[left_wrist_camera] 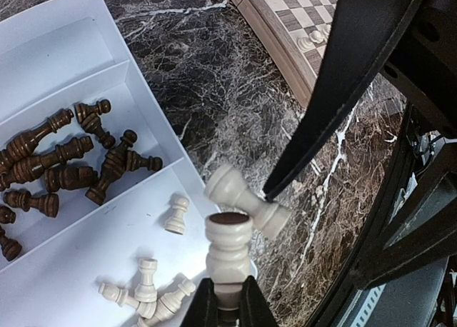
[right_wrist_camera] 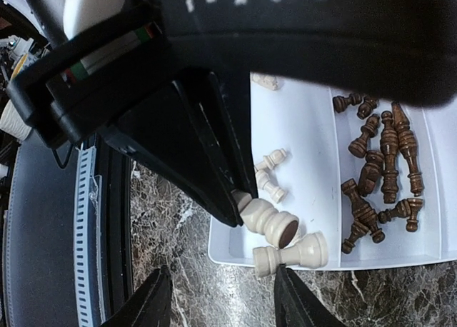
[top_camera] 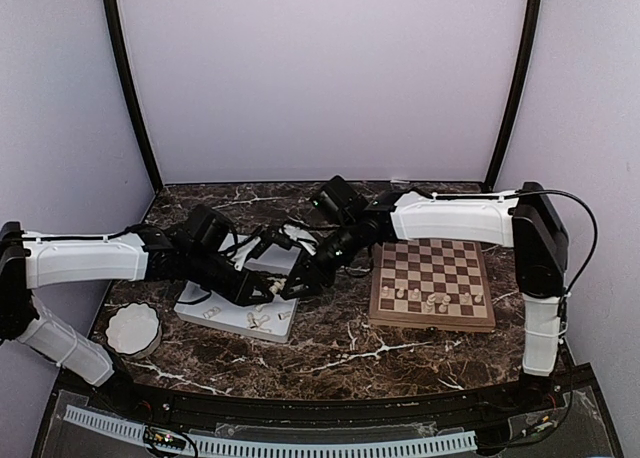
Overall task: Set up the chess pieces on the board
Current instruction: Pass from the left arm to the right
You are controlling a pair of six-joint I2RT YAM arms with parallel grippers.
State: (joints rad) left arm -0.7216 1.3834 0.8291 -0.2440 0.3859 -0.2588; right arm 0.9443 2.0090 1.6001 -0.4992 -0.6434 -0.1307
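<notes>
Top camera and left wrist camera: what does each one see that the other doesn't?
Only the top camera shows the white bowl and the whole board. Only the left wrist camera shows the dark pieces heaped in one tray compartment, and the pale piece pinched in the left gripper. Both show the white tray, the loose pale pieces lying in it, the marble table, and pale pieces on the board.

Lilac walls; black corner poles; dark marble table.
</notes>
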